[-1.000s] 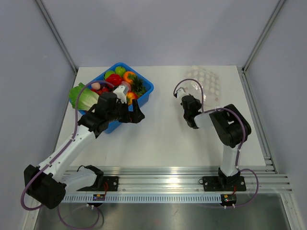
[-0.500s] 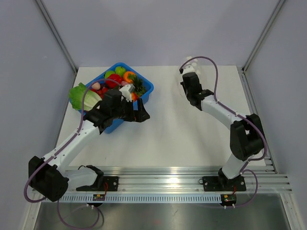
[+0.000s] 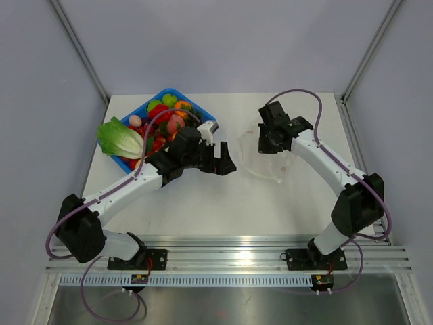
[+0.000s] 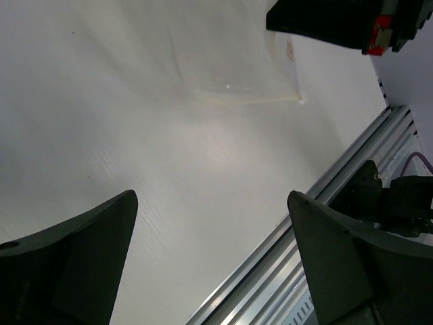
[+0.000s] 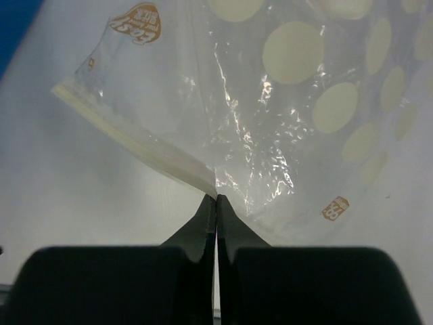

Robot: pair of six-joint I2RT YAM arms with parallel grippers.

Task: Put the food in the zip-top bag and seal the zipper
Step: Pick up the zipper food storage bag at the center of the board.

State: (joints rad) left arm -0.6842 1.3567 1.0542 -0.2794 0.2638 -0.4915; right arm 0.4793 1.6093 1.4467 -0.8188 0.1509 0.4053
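Note:
The zip-top bag (image 3: 270,164) is clear with white dots (image 5: 291,101) and hangs from my right gripper, right of the table's middle. My right gripper (image 3: 266,143) (image 5: 216,198) is shut, its tips pinching the bag's pale zipper (image 5: 128,132) edge partway along. The food (image 3: 162,122), red, orange and green toys, fills a blue bin (image 3: 207,123) at the back left. My left gripper (image 3: 226,164) (image 4: 211,198) hangs open and empty over bare table just left of the bag (image 4: 230,61), whose zipper (image 4: 243,101) faces it.
A toy lettuce (image 3: 122,139) hangs over the bin's left rim. The right arm's dark wrist (image 4: 338,20) shows at the top of the left wrist view. An aluminium rail (image 3: 237,244) runs along the table's near edge.
My right gripper closed on the bag at the back right and has drawn it toward the table's middle. My left arm swung right, away from the bin, still open.

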